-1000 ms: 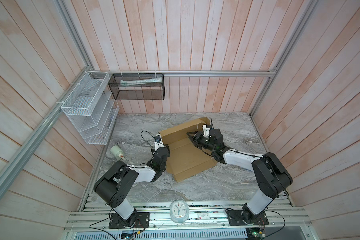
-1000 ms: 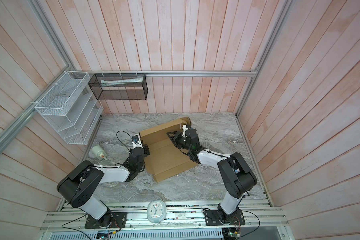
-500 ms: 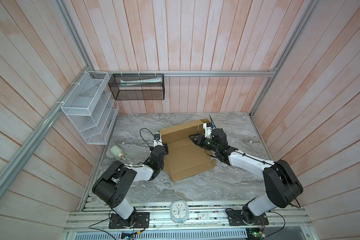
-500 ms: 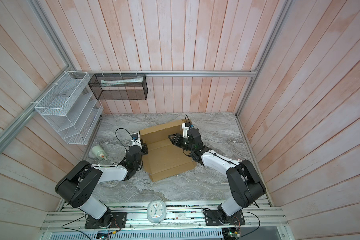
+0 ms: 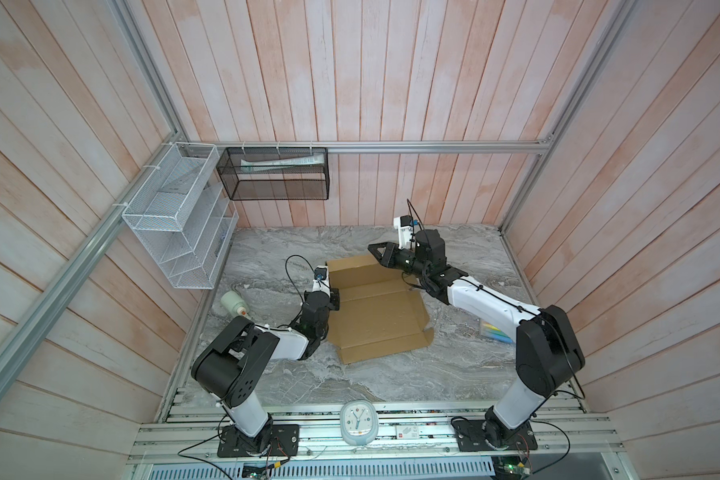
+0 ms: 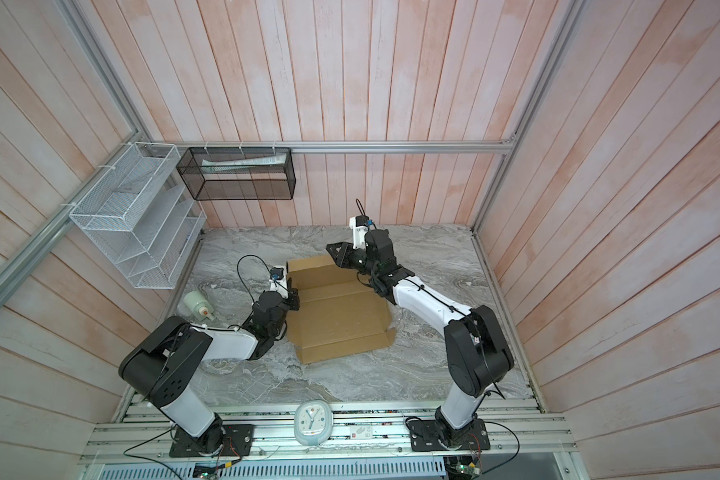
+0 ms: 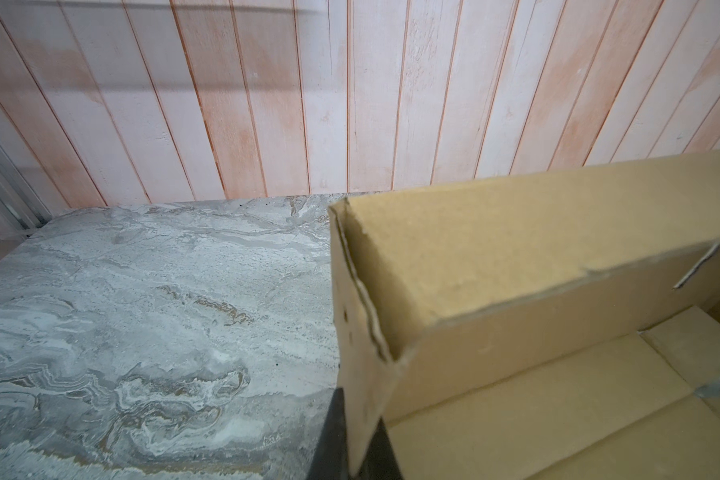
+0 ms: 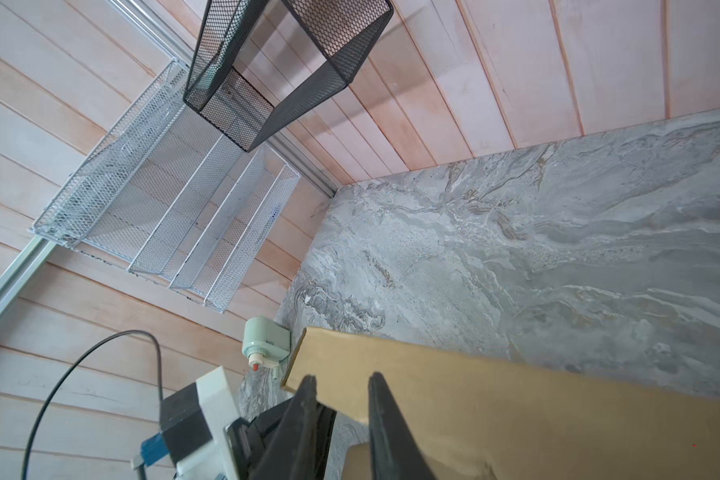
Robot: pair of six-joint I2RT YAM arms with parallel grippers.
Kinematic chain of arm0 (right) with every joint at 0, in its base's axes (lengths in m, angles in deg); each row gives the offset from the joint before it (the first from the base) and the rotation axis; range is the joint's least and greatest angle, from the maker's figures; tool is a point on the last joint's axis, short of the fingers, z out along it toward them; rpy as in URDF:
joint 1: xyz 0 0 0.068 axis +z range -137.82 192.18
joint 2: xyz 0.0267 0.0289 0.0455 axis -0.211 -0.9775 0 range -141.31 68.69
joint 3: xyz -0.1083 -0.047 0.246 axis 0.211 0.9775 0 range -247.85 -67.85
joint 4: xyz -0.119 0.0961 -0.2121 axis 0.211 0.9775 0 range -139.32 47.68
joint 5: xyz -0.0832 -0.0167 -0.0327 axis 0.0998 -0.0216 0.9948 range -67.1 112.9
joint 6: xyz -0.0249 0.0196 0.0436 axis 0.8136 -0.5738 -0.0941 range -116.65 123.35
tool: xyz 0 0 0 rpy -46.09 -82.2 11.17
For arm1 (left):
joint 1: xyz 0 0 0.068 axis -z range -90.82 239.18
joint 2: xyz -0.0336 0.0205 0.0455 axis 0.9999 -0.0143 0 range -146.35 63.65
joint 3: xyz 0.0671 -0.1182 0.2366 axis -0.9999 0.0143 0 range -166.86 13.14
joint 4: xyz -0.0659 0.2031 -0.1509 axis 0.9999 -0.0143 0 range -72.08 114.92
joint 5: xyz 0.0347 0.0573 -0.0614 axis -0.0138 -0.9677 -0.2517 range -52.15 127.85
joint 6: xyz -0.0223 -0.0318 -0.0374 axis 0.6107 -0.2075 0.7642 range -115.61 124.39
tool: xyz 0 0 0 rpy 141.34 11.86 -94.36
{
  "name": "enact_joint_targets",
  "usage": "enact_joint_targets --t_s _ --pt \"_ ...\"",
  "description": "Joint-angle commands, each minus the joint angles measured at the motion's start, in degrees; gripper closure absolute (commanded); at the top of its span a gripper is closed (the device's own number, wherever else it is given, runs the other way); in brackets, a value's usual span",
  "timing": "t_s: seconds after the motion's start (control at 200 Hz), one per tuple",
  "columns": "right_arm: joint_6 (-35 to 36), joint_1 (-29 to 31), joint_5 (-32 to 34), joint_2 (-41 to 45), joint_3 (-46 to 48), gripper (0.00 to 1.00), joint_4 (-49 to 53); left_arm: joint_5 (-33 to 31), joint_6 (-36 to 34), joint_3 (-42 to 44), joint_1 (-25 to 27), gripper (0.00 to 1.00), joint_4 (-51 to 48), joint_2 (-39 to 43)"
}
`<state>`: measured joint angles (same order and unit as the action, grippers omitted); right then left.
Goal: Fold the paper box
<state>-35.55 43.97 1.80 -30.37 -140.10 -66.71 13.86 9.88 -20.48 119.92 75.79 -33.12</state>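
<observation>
The paper box [image 5: 375,316] [image 6: 341,320] is a brown cardboard sheet lying partly folded in the middle of the marble table, its back flap [image 5: 350,270] standing up. My left gripper [image 5: 334,297] [image 6: 295,299] is shut on the box's left side wall. In the left wrist view that wall [image 7: 362,332] runs down between the two black fingers [image 7: 329,436]. My right gripper [image 5: 376,250] [image 6: 334,249] hovers over the middle of the back flap. In the right wrist view the right gripper [image 8: 341,386] is open a little, with cardboard [image 8: 516,399] behind the gap and nothing held.
A white pump bottle [image 5: 233,302] [image 8: 262,340] lies by the left wall. On the front rail sits a clock [image 5: 357,424]. A white wire rack [image 5: 179,224] and a black mesh basket [image 5: 275,174] hang on the walls. Something coloured [image 5: 493,332] lies behind the right arm.
The right gripper has risen to above the back flap's middle. The back flap stands lower. The left gripper keeps its hold.
</observation>
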Motion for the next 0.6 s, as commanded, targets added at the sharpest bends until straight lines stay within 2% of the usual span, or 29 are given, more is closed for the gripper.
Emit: enact_joint_targets --t_s 0.0,0.595 --pt "2.5 0.8 -0.2 -4.0 -3.1 0.79 2.9 1.1 -0.7 -0.5 -0.3 1.00 2.7 -0.9" --pt "2.5 1.6 3.9 -9.6 -5.4 0.84 3.7 -1.0 -0.3 -1.9 -0.3 1.00 1.1 -2.6"
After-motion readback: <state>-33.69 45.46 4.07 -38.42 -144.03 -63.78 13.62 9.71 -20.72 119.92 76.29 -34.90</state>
